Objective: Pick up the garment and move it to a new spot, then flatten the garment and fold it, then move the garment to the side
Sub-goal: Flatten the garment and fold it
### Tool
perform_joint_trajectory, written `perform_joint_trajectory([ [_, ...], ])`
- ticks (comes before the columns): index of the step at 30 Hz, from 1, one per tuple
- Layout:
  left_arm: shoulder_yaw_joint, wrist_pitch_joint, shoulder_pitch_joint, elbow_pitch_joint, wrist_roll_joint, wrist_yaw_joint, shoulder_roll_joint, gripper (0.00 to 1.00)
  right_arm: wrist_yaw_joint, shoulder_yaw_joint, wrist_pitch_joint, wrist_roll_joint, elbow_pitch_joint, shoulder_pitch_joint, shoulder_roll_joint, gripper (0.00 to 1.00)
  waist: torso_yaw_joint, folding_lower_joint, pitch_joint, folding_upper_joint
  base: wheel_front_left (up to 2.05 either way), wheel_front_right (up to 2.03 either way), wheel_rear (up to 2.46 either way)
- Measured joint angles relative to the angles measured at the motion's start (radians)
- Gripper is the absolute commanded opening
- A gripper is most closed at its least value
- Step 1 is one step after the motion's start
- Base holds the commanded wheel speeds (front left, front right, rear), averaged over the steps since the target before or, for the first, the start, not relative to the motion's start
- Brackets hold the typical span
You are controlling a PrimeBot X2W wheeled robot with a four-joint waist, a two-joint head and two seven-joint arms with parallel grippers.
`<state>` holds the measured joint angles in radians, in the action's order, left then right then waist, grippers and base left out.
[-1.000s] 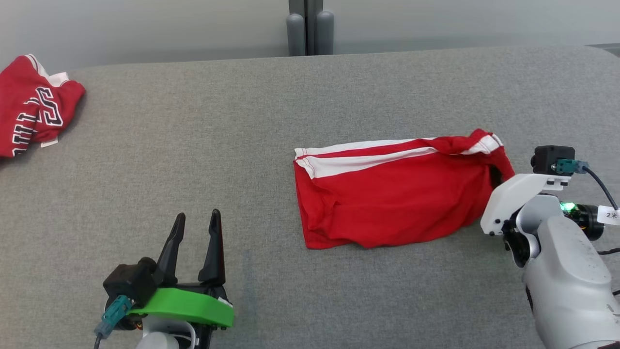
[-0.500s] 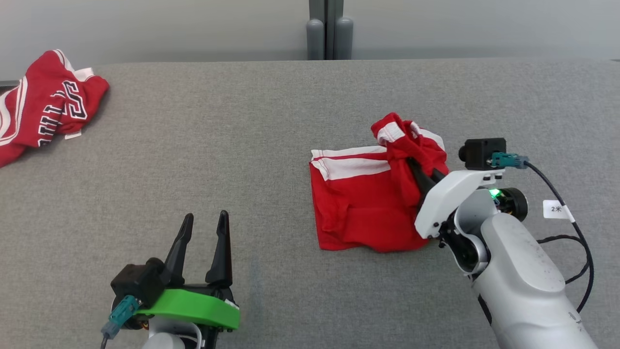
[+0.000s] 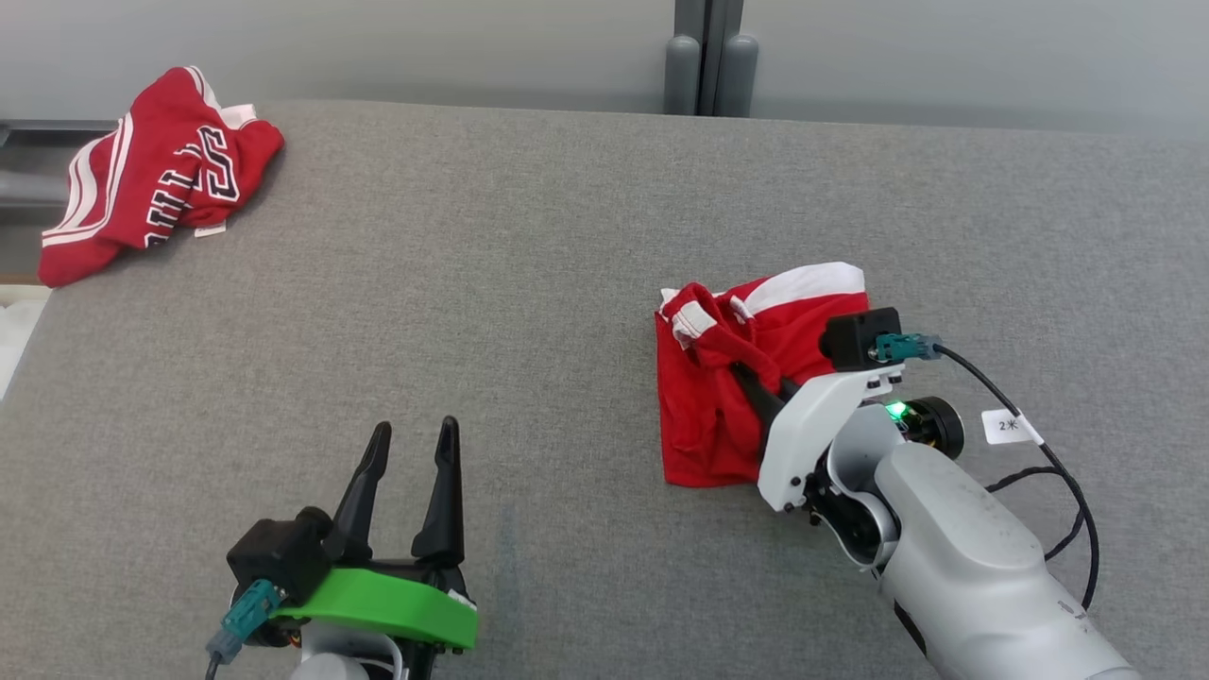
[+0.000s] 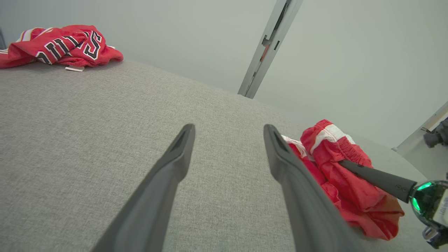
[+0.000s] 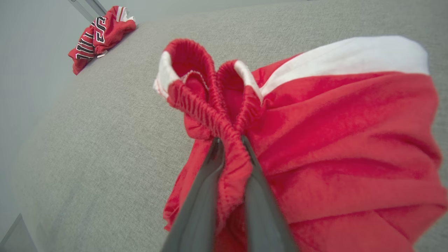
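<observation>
Where right tool (image 5: pixel 230 141) clamps waistband of red shorts (image 3: pixel 699 434), fingertips hidden in cloth, left tool (image 3: pixel 414 427) spread wide, empty

I read "2米" on the white tag (image 3: pixel 1009 426) clipped to the cable (image 3: pixel 968 373). The garment (image 3: pixel 156 175) carries black letters, roughly "ULLS", folded and partly hidden.

The grey cloth tabletop (image 3: pixel 529 283) gives open passage through its whole middle, from the spread left gripper (image 3: pixel 414 430) up to the far edge. A crumpled red lettered T-shirt (image 3: pixel 151 179) takes the far left corner. Bunched red shorts (image 3: pixel 699 425), pinched in the right gripper (image 3: pixel 741 370), block the centre-right along with that arm.
</observation>
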<state>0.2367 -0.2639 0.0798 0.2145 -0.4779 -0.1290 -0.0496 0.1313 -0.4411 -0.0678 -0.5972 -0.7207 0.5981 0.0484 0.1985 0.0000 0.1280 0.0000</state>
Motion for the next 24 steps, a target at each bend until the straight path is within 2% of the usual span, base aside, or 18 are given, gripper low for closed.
perform_joint_trajectory([
  [1, -0.001, 0.0, 0.0, 0.0, -0.003, 0.0, 0.0, 1.0, 0.0, -0.015, 0.008, -0.007, -0.009, 0.008, 0.0, 0.24, 0.002, 0.0, 0.003, 0.0, 0.0, 0.0, 0.0],
  [2, -0.001, 0.0, 0.0, 0.0, -0.004, 0.0, 0.0, 1.0, 0.0, -0.032, 0.016, -0.018, -0.014, 0.014, 0.002, 0.9, 0.004, 0.0, 0.006, 0.0, 0.0, 0.0, 0.0],
  [3, -0.002, 0.0, 0.0, 0.0, -0.004, 0.0, 0.0, 1.0, 0.0, -0.046, 0.023, -0.022, -0.018, 0.018, 0.001, 1.0, 0.005, 0.0, 0.008, 0.0, 0.0, 0.0, 0.0],
  [9, -0.006, 0.0, 0.002, -0.003, -0.004, 0.0, 0.0, 1.0, 0.0, -0.131, 0.077, -0.036, -0.015, 0.044, 0.0, 1.0, -0.007, 0.0, 0.014, 0.0, 0.0, 0.0, 0.0],
  [14, 0.001, 0.0, 0.026, -0.007, 0.015, 0.0, 0.0, 1.0, 0.0, -0.136, 0.165, 0.034, -0.016, 0.076, 0.0, 1.0, -0.034, 0.0, 0.012, 0.0, 0.0, 0.0, 0.0],
  [19, 0.003, 0.0, 0.066, 0.008, 0.04, 0.0, 0.0, 1.0, 0.0, -0.057, 0.258, 0.152, -0.045, 0.094, 0.0, 1.0, -0.068, 0.0, 0.003, 0.0, 0.0, 0.0, 0.0],
  [24, -0.016, 0.0, 0.095, 0.034, 0.049, 0.0, 0.0, 1.0, 0.0, 0.081, 0.313, 0.265, -0.033, 0.083, 0.0, 1.0, -0.106, 0.0, -0.014, 0.0, 0.0, 0.0, 0.0],
])
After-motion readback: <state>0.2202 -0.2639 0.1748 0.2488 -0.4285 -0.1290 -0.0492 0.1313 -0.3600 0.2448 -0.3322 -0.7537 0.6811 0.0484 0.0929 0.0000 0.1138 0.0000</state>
